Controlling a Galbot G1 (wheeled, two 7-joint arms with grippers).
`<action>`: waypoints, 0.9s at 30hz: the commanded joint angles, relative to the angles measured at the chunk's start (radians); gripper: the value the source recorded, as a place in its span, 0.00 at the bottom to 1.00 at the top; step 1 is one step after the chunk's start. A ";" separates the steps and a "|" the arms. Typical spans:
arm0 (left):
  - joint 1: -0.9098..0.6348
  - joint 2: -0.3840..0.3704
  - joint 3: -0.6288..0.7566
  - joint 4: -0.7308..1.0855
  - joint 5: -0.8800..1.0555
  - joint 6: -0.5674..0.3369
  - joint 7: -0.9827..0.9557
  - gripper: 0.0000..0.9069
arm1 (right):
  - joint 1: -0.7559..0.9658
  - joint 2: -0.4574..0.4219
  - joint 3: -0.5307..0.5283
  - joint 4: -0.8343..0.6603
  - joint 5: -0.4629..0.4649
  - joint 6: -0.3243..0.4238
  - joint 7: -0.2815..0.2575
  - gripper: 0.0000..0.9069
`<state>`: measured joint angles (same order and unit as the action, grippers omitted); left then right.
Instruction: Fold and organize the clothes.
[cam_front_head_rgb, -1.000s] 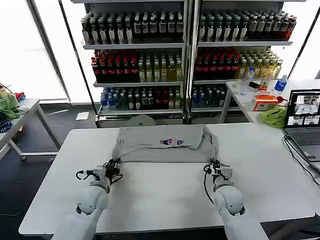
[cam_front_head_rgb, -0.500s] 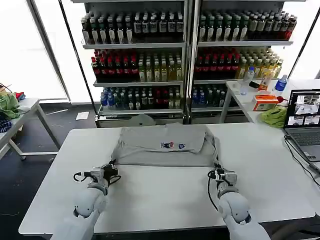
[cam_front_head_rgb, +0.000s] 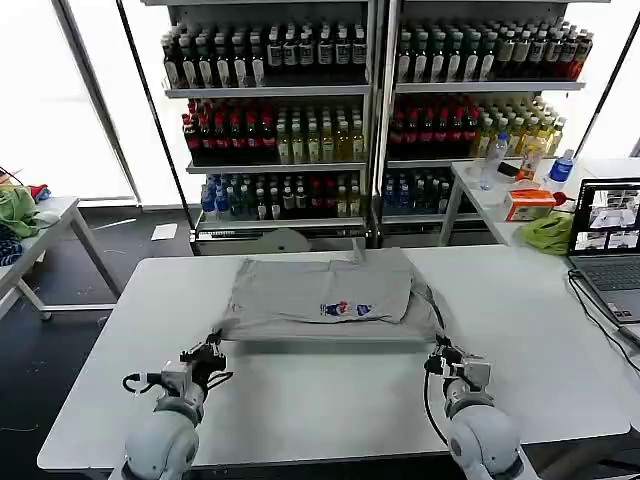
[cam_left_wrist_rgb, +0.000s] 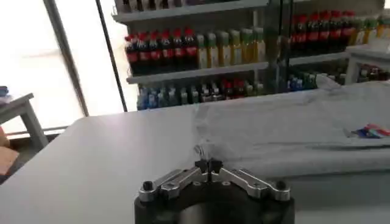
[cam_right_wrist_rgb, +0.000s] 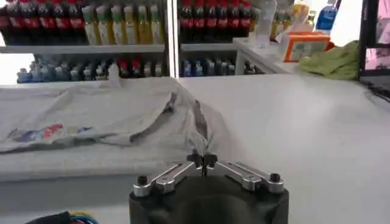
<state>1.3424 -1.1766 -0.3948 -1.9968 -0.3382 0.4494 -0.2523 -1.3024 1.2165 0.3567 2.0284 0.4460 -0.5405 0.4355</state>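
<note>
Looking down from the head view, the grey T-shirt (cam_front_head_rgb: 320, 298) lies folded across the far middle of the white table (cam_front_head_rgb: 330, 400), its near corners pinched by the left gripper (cam_front_head_rgb: 210, 350) and the right gripper (cam_front_head_rgb: 441, 352), with bare tabletop all around the near edge. From the left wrist view, the left gripper (cam_left_wrist_rgb: 208, 164) has its fingertips closed together on a peak of shirt (cam_left_wrist_rgb: 292, 137) fabric at the near corner. From the right wrist view, the right gripper (cam_right_wrist_rgb: 202, 161) is likewise clamped tight on a raised fold of the shirt (cam_right_wrist_rgb: 103, 119), and open table (cam_right_wrist_rgb: 304, 122) stretches off beside it toward a green cloth (cam_right_wrist_rgb: 332, 59).
</note>
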 joint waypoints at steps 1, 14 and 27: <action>0.245 -0.009 -0.033 -0.235 0.023 -0.007 -0.008 0.00 | -0.110 -0.003 0.001 0.120 0.001 0.002 0.021 0.00; 0.408 -0.060 -0.035 -0.285 0.110 -0.040 -0.015 0.00 | -0.260 -0.043 0.006 0.201 -0.041 0.013 0.091 0.00; 0.427 -0.071 -0.062 -0.259 0.108 -0.050 -0.015 0.00 | -0.316 -0.033 0.004 0.211 -0.102 0.042 0.092 0.00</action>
<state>1.7222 -1.2440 -0.4523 -2.2387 -0.2419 0.3997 -0.2670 -1.5890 1.1839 0.3615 2.2213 0.3594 -0.5058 0.5248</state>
